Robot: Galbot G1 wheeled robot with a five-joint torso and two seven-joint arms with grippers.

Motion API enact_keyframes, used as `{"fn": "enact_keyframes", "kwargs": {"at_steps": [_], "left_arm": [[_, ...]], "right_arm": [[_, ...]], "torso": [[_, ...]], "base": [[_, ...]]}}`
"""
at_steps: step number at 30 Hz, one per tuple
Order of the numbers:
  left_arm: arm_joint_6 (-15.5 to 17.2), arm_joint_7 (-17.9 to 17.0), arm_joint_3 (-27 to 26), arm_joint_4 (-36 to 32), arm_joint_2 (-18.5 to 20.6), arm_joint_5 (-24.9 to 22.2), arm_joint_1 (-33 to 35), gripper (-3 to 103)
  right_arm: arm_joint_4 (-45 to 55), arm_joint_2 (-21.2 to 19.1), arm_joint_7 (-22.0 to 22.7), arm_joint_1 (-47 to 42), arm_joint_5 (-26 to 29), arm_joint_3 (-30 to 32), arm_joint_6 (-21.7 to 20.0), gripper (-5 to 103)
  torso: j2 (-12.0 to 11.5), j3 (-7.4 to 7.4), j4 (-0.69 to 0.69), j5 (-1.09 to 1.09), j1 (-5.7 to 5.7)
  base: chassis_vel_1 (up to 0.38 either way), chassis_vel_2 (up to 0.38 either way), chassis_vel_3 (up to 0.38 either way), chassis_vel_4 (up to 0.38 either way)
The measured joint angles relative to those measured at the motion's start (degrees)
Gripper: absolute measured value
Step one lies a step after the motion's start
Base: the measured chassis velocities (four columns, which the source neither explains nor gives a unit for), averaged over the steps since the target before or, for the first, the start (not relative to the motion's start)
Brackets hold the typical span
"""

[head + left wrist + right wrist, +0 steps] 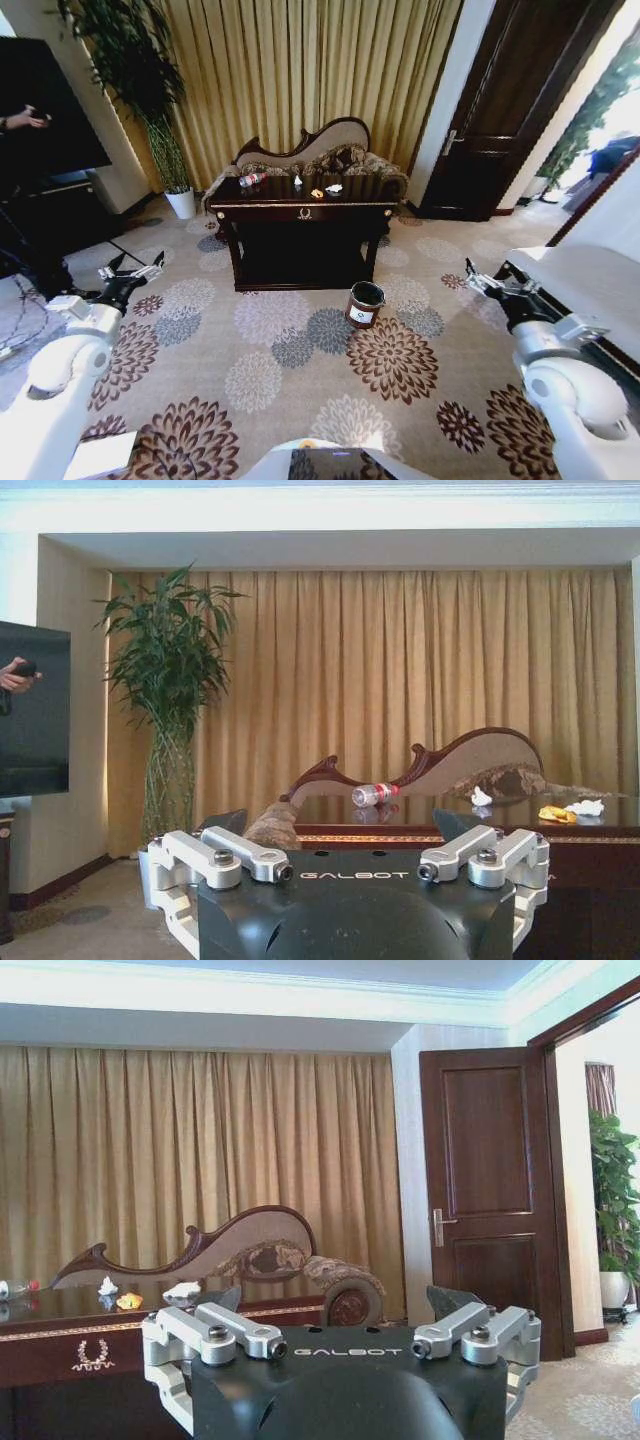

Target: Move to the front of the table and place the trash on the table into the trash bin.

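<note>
The dark table [272, 212] with a gold emblem stands across the carpet, some way ahead of me. On its top lie the trash: a clear bottle [252, 179] with a red label [375, 794] at the left, a white paper bit [297, 181], an orange scrap [317, 193] [129, 1301] and another crumpled paper [334, 187] [585, 807]. The reddish-brown trash bin [365, 304] sits on the floor in front of the table's right leg. My left gripper [130, 269] [340, 825] and right gripper [482, 281] [338, 1300] are held out forward on either side, higher than the table top, both open and holding nothing.
A carved-back sofa [310, 150] stands behind the table against gold curtains. A tall plant in a white pot [181, 203] and a dark TV [45, 110] are at the left. A dark door [510, 120] and a white-topped bench [590, 285] are at the right. Flowered carpet lies open between me and the table.
</note>
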Motion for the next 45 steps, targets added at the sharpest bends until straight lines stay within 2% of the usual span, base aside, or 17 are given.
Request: {"fn": "enact_keyframes", "kwargs": {"at_steps": [21, 45], "left_arm": [[-0.6, 0.7, 0.1, 0.6, -0.1, 0.1, -0.2, 100], [-0.8, 0.9, 0.3, 0.8, -0.1, 0.3, -0.3, 100]], "right_arm": [[-0.3, 1.0, 0.0, -0.3, -1.6, -0.2, 0.8, 100], [-0.2, 1.6, 0.0, -0.7, -3.0, -0.6, 0.8, 100]], "torso": [[0.0, 0.00, 0.00, 0.00, -0.01], [0.0, 0.00, 0.01, 0.00, 0.00]], "base": [[-0.006, 0.004, 0.006, -0.006], [-0.081, 0.096, 0.089, -0.089]]}}
